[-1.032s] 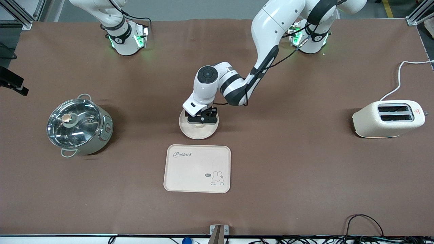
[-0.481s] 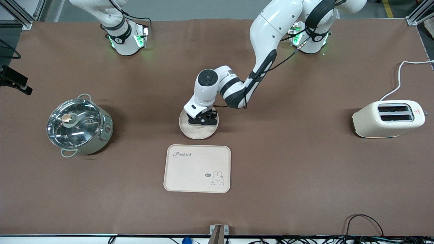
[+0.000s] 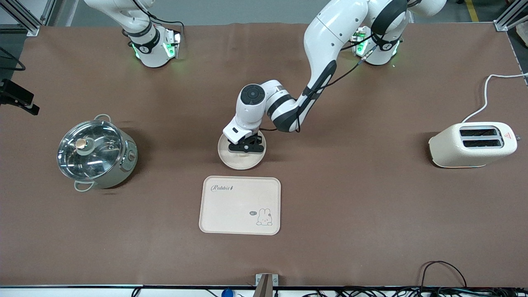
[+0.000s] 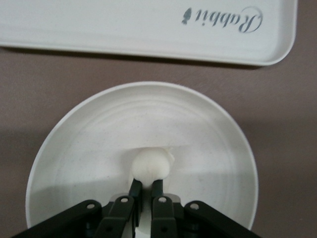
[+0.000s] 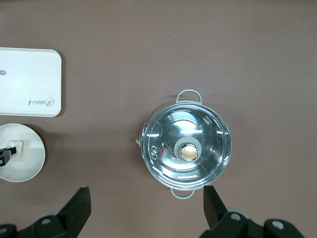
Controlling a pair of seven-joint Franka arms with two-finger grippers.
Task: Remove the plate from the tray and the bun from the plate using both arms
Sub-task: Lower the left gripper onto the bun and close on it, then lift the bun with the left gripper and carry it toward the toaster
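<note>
The table [image 3: 371,206] is covered with a brown matt sheet that looks like cloth or paper, with faint creases. The plate [image 4: 99,144] is cream-white and matt, with fine ring marks on its smooth surface. The bun [image 4: 152,165] looks soft and dough-like, matt and pale. The left gripper [image 4: 143,191] has black plastic fingers with a slight shine. The tray [image 3: 240,205] is smooth matt cream, like plastic. The pot [image 3: 97,152] has a glossy glass lid with a metal rim. The toaster [image 3: 472,145] has a smooth, slightly glossy cream shell.
</note>
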